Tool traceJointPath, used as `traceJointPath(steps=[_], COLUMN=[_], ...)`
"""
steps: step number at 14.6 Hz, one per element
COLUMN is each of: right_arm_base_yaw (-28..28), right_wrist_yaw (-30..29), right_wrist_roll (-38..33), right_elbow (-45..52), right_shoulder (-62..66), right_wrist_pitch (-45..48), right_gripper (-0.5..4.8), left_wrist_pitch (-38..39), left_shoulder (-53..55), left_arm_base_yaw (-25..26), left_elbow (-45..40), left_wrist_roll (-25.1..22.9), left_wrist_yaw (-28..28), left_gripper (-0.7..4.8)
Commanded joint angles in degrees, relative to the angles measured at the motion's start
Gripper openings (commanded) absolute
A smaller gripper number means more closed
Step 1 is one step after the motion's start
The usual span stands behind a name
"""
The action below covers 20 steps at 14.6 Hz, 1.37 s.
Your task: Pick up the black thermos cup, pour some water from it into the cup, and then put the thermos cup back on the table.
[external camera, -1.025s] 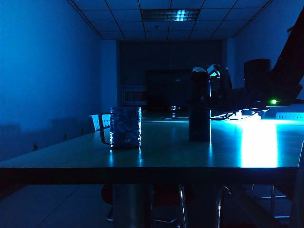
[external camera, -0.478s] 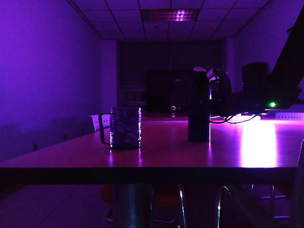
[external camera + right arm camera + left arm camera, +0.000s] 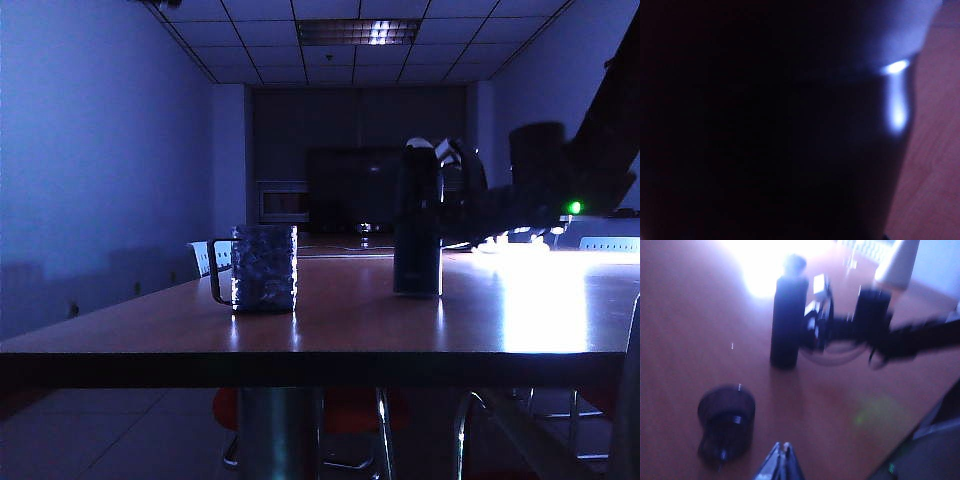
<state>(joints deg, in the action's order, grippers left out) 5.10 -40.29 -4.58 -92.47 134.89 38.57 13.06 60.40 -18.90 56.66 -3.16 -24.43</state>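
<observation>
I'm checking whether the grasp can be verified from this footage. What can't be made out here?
- Right claw: exterior view, dark against the black thermos cup; contact unclear.
- Right wrist view: thermos body fills the frame, fingers unseen.
- Left claw: cut by the frame edge.
- Cup: water level unreadable in the dim light.

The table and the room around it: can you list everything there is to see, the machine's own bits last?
black thermos cup: one, black, tall, upright on the table right of centre.
cup: one, see-through with a bumpy wall and dark handle, on the table to the left of the thermos, apart from it.
table: one, reddish-brown wooden top, with a bright glare at its right.
chairs: pale backs behind the table, number unclear.
right gripper: one, dark, closed around the thermos's upper body.
left gripper: one, jaws together, hovering over the table near the cup, holding nothing.
</observation>
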Motion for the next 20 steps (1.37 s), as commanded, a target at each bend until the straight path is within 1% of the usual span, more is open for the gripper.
traceJointPath(steps=[1, 2, 3, 4, 6, 7, 8, 11, 14, 20], right_arm_base_yaw=[0.6, 1.2, 2.2, 3.3, 5.7, 7.0, 8.7, 12.9, 14.4, 14.1], right_wrist_yaw=[0.0, 1.6, 3.4, 5.0, 6.8, 9.6, 13.0, 19.8, 20.0, 20.0], right_wrist_roll=[3.3, 7.0, 10.6, 13.0, 15.5, 15.8, 18.2, 26.3, 26.9, 26.9], right_elbow=[-0.7, -0.7, -0.7, -0.7, -0.7, -0.7, -0.7, -0.7, -0.7, -0.6], right_shoulder=[-4.5, -5.8, -7.0, -7.9, -9.0, -9.3, -9.5, -9.5, -9.5, -9.4], right_wrist_pitch=[2.0, -1.1, -4.2, -6.5, -7.3, -7.5, -8.3, -10.5, -10.5, -10.6], right_gripper=[1.63, 1.62, 1.63, 1.62, 1.63, 1.63, 1.63, 1.63, 1.62, 1.62], left_wrist_pitch=[3.0, 3.7, 3.9, 4.2, 6.2, 7.4, 8.5, 11.4, 11.3, 10.3], left_shoulder=[-0.4, -0.4, -0.4, -0.4, -0.4, -0.5, -0.5, -0.5, -0.5, -0.5], left_arm_base_yaw=[-2.2, -3.6, -4.9, -5.5, -5.5, -5.5, -5.5, -5.5, -5.4, -5.4], left_elbow=[0.7, 1.6, 2.4, 3.3, 4.4, 4.8, 4.8, 4.8, 4.8, 4.8], left_wrist_roll=[-1.6, -3.3, -3.9, -3.8, -3.6, -3.7, -3.7, -3.9, -3.9, -3.9], left_wrist_yaw=[5.3, 8.2, 9.4, 9.3, 10.6, 12.3, 13.0, 13.0, 13.0, 12.8], left_gripper=[-0.05, -0.05, -0.05, -0.06, -0.06, -0.05, -0.06, -0.05, -0.05, -0.05])
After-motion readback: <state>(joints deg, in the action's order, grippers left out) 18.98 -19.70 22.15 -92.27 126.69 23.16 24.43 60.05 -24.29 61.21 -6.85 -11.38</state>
